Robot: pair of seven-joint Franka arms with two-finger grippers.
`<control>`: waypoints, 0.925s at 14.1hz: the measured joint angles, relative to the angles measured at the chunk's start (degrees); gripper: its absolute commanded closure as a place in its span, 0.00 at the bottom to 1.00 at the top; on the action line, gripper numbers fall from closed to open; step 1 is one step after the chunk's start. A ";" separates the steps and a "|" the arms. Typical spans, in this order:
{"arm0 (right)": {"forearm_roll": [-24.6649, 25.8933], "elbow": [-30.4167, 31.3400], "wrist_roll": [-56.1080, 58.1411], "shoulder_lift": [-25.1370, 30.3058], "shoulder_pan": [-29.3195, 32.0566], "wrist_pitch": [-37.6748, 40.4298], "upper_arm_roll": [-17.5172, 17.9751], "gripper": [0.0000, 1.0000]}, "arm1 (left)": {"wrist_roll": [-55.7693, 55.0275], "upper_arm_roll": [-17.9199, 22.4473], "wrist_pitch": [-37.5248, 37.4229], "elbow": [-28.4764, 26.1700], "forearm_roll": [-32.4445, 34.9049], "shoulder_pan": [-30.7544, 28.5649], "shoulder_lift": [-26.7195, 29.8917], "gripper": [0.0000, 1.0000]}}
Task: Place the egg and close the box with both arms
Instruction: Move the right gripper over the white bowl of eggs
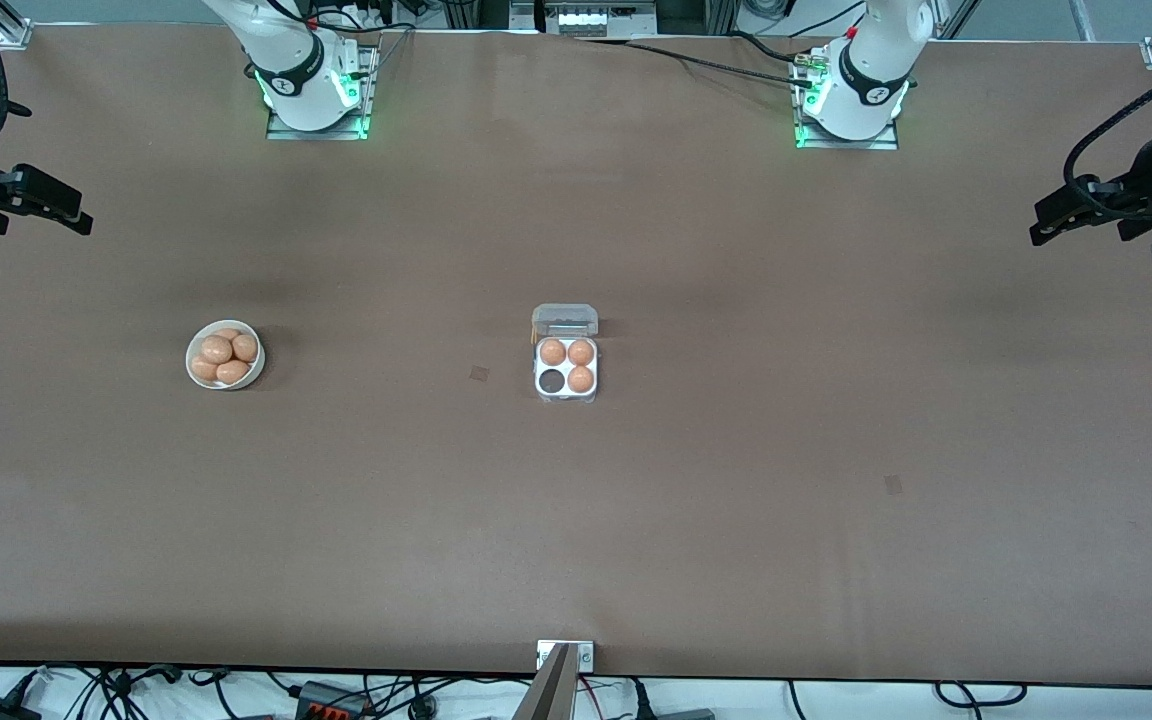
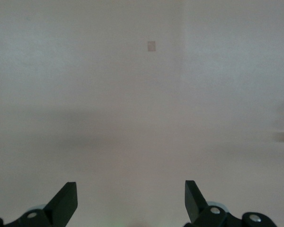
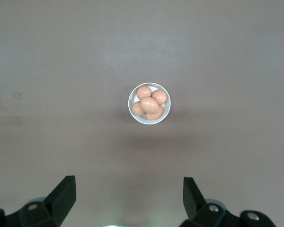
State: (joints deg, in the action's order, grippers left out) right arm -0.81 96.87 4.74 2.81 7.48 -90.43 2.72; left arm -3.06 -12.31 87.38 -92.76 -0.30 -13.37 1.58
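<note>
The box (image 1: 566,396), a white four-cell tray with its clear lid (image 1: 565,320) standing open, sits mid-table. Three of its cells hold brown eggs (image 1: 567,352); the cell nearest the front camera toward the right arm's end (image 1: 551,381) is dark and bare. Several more eggs (image 1: 224,357) lie in a round white bowl (image 1: 192,372) toward the right arm's end. My right gripper (image 1: 41,215) hangs open high above that end and looks down on the bowl (image 3: 134,115); its jaws (image 3: 129,184) hold nothing. My left gripper (image 1: 1081,225) hangs open above the other end, over bare table (image 2: 131,189).
The brown table (image 1: 736,520) carries two small square marks, one (image 1: 479,373) beside the box and one (image 1: 893,484) toward the left arm's end. Both arm bases (image 1: 311,95) (image 1: 851,100) stand at the table's back edge. A metal bracket (image 1: 565,655) sits on the near edge.
</note>
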 measured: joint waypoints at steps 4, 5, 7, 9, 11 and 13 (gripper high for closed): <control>0.00 0.00 0.00 0.00 0.00 0.00 0.00 0.00 | 0.00 0.00 0.00 0.00 0.00 0.00 0.00 0.00; 0.00 0.00 0.00 0.00 0.00 0.00 0.00 0.00 | 0.00 0.00 0.00 0.00 0.00 0.00 0.00 0.00; 0.00 0.00 0.00 -0.02 0.00 0.00 0.00 0.00 | 0.00 0.00 0.00 0.00 0.00 0.00 0.00 0.00; 0.00 0.00 0.03 -0.20 0.00 1.33 0.00 0.00 | 0.00 0.00 0.00 0.00 0.00 0.00 0.00 0.00; -0.01 0.04 0.08 -0.92 -0.08 3.65 0.03 0.00 | 0.00 0.00 0.00 0.00 0.00 0.00 0.00 0.00; -0.01 0.04 0.08 -1.95 -0.17 4.97 0.31 0.00 | 0.00 0.00 0.00 0.00 0.00 0.00 -0.01 0.00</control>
State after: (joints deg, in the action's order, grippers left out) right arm -0.82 96.91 4.82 0.86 7.30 -85.46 3.03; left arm -3.06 -12.31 87.38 -92.76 -0.30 -13.37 1.56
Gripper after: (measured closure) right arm 0.000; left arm 0.000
